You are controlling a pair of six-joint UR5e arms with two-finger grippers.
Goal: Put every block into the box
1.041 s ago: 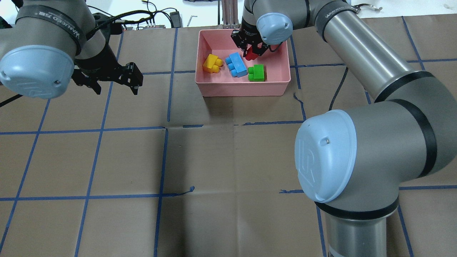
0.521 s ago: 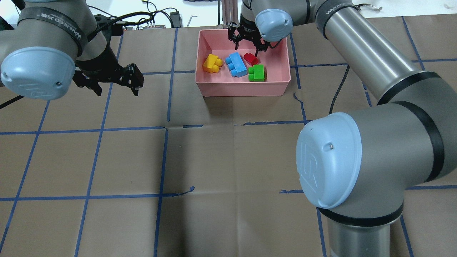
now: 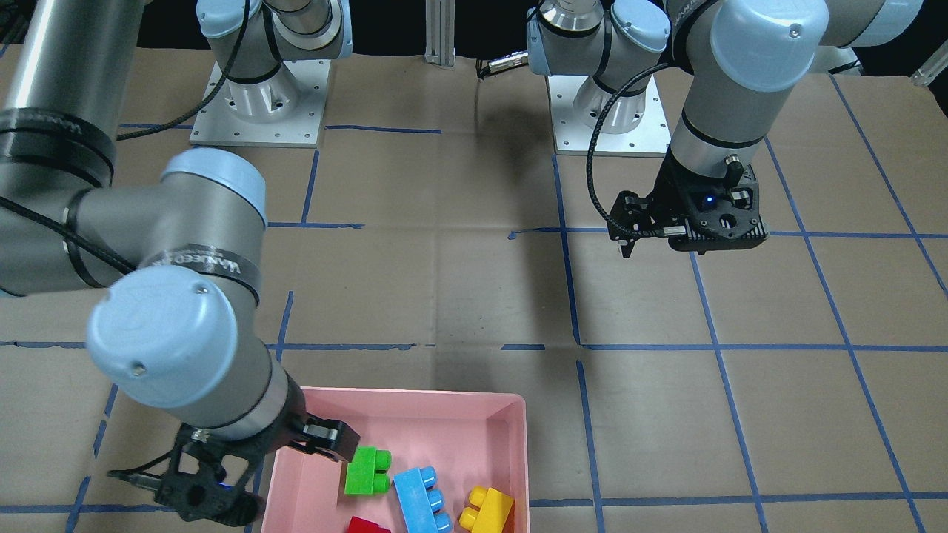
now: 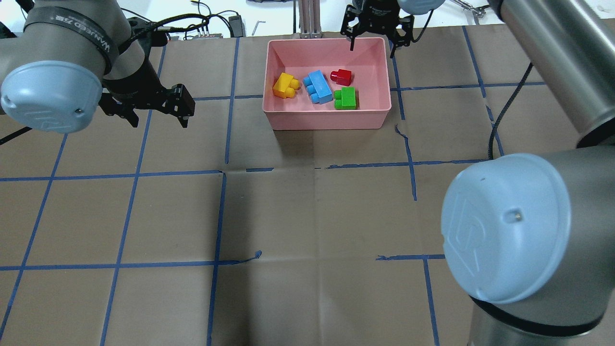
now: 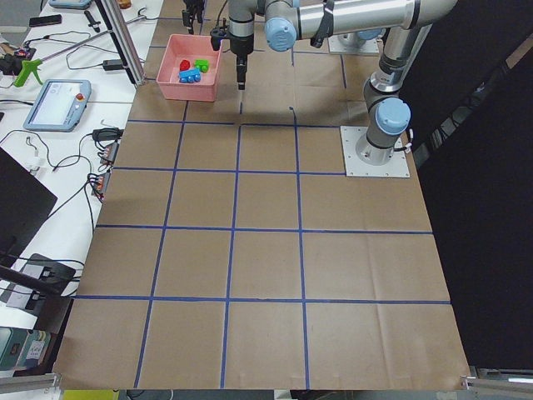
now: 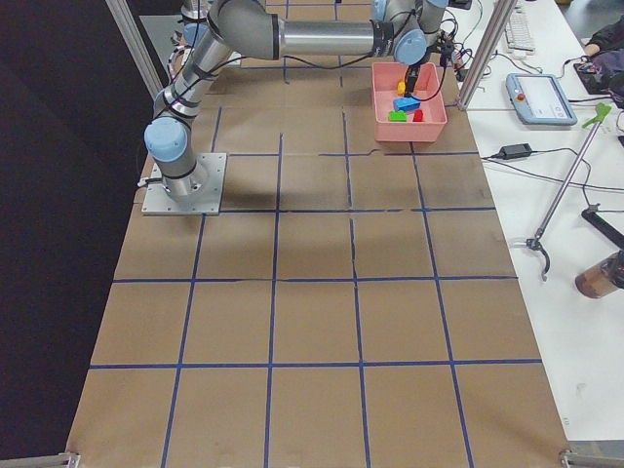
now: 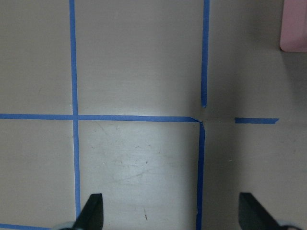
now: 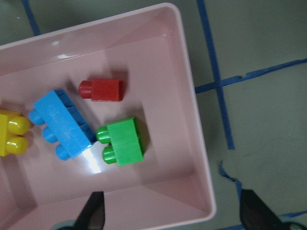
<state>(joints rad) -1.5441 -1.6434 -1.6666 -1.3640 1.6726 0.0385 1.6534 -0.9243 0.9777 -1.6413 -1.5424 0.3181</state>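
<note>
my right arm (image 4: 567, 62) stretches to the far rim of the pink box (image 4: 326, 119), right jaws spread wide and empty above its far right corner. my left arm (image 4: 67, 53) hangs over the tabletop (image 4: 307, 216) well left of the box, left jaws open too, holding nothing. all four bricks lie in the box, studs sideways: yellow block (image 4: 286, 85) leftmost, light-blue block (image 4: 318, 87) beside it, small red block (image 4: 341, 76), green block (image 4: 346, 98) nearest the right wall.
</note>
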